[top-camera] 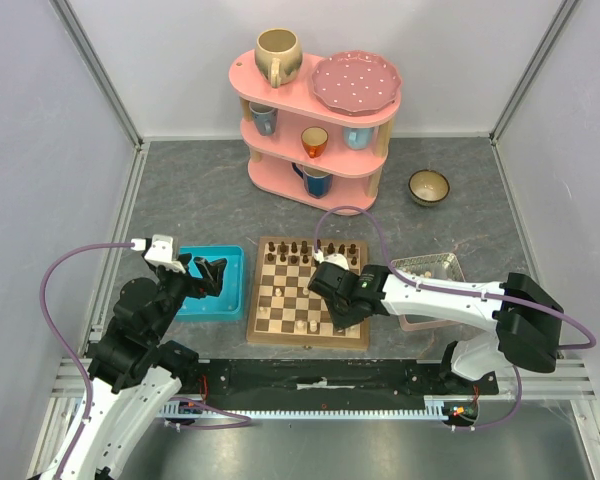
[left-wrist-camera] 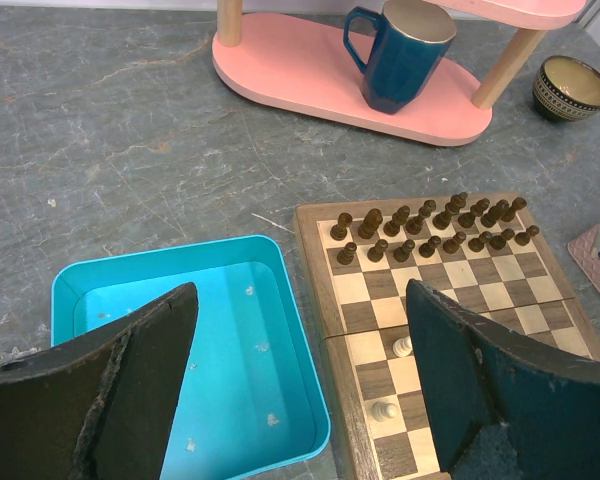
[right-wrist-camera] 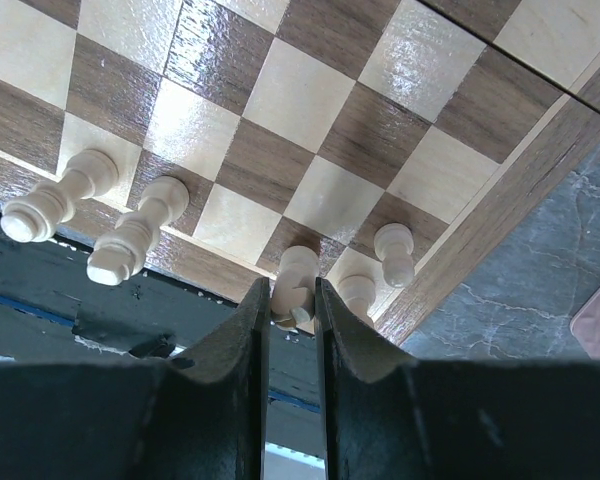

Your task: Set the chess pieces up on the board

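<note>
The board [top-camera: 256, 300] lies mid-table, with dark chessmen [top-camera: 300, 250] along its far rows. My right gripper [right-wrist-camera: 293, 300] hangs over the board's near right corner [top-camera: 346, 312], shut on a cream chess piece [right-wrist-camera: 296, 275] whose base is at a dark square of the near row. Around it stand other cream pieces: two tall ones [right-wrist-camera: 132, 238] to the left and two small ones [right-wrist-camera: 393, 252] by the corner. My left gripper [left-wrist-camera: 300, 370] is open and holds nothing, above the turquoise tray's [left-wrist-camera: 100, 290] right edge. Two cream pieces [left-wrist-camera: 403, 346] stand on the board near its right finger [left-wrist-camera: 490, 390].
A pink shelf [top-camera: 315, 115] at the back carries mugs, a cup and a dotted plate. A small bowl [top-camera: 429, 186] sits to its right. A clear pink-rimmed tray [top-camera: 428, 268] lies right of the board, under my right arm. The turquoise tray [top-camera: 230, 290] lies just off the board's left side.
</note>
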